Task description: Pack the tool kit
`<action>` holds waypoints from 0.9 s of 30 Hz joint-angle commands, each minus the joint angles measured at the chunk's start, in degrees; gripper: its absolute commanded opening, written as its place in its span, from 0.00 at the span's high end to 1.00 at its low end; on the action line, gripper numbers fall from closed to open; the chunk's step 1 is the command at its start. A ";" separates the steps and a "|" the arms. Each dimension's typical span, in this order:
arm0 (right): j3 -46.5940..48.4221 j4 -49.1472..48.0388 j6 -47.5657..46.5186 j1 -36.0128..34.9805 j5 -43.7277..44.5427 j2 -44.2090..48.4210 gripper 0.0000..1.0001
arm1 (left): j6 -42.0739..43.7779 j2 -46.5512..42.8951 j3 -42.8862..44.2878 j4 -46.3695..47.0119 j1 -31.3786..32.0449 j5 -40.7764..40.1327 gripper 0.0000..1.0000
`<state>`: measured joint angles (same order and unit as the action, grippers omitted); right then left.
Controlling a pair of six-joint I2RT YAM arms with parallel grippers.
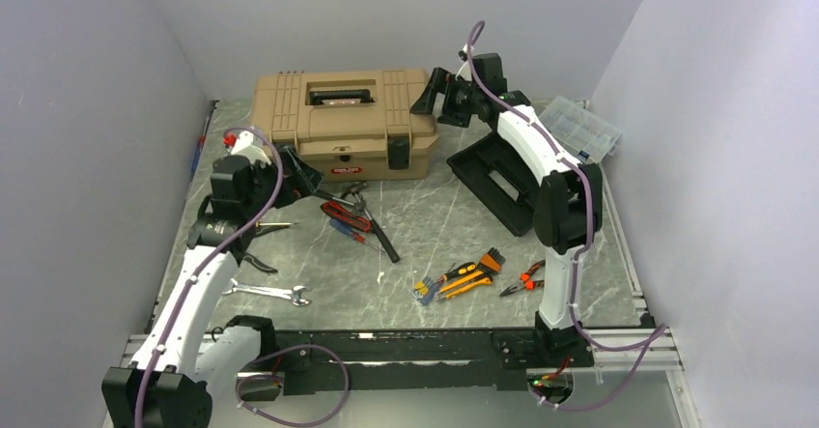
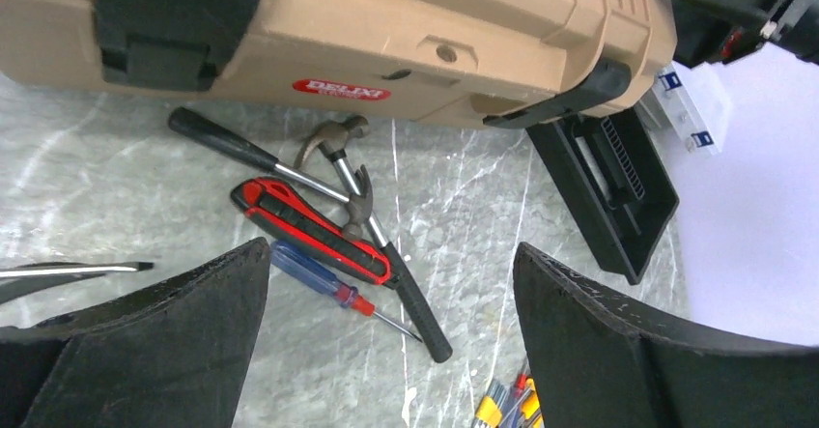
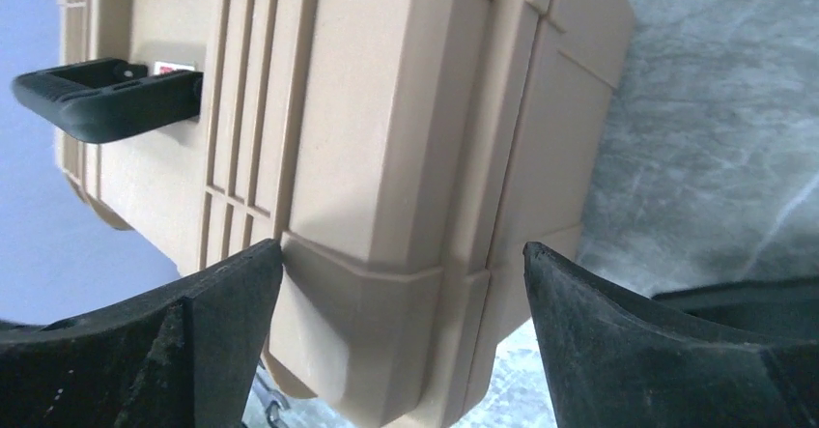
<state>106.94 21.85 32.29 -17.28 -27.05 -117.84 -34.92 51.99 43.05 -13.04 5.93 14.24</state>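
Observation:
The tan toolbox (image 1: 343, 124) stands at the back of the table with its lid down and its black handle (image 1: 340, 95) on top. It fills the top of the left wrist view (image 2: 386, 32), with a red label (image 2: 340, 89). My left gripper (image 1: 299, 172) is open and empty, just in front of the box's left end and above a hammer (image 2: 353, 172), a red utility knife (image 2: 309, 230) and a blue screwdriver (image 2: 319, 278). My right gripper (image 1: 435, 95) is open at the box's right end (image 3: 386, 109), its jaws spread either side of that corner. The black insert tray (image 1: 497, 182) lies outside, right of the box.
A wrench (image 1: 270, 293) lies near the left arm. Yellow-handled tools (image 1: 459, 278) and pliers (image 1: 526, 278) lie at the front centre. A clear organiser case (image 1: 582, 128) sits at the back right. Purple walls close in on three sides.

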 commanded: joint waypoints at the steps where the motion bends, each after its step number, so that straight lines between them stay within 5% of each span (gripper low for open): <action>1: -0.37 5.66 -3.71 -2.69 10.08 8.04 0.03 | 6.67 1.18 10.14 -10.14 -1.86 -2.09 0.03; 10: -18.90 1.81 -15.53 -6.25 22.36 29.09 0.00 | 12.92 8.04 22.12 -15.69 -13.56 -1.86 0.01; 16: -12.34 6.64 -19.26 -9.28 20.75 27.19 0.02 | 18.29 18.59 34.47 -10.75 -13.46 4.69 0.01; 20: -14.13 3.86 -18.94 -9.40 19.90 29.21 0.02 | 32.12 22.73 39.95 -6.13 -10.73 10.81 0.01; 27: -15.99 2.57 -17.88 -9.39 15.87 29.54 0.01 | 57.05 33.44 52.26 -12.43 -4.29 17.75 0.01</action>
<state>91.18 26.55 14.92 -26.85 -8.86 -89.65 4.62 80.23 88.27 -23.57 -1.52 23.79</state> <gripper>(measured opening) 0.986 0.994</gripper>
